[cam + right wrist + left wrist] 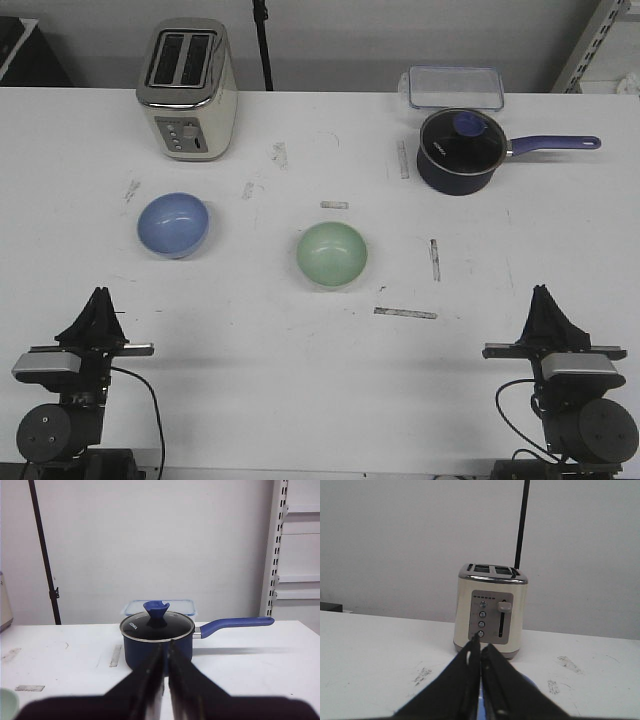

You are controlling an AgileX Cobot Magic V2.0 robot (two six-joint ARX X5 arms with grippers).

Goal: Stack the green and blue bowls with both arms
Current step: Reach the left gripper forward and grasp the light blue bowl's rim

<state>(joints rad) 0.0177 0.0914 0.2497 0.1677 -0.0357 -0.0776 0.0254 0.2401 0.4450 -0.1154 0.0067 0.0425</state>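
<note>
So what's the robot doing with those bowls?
Nothing yet. Its job is to stack the two bowls, but the blue bowl and the green bowl sit apart on the white table, each on its own. The left gripper is moving and the right gripper waits at the near edge, both closed and empty. A toaster and a lidded saucepan stand at the back.

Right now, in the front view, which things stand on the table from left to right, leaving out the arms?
toaster → blue bowl → green bowl → clear lidded container → navy saucepan, whose handle reaches furthest right.
</note>
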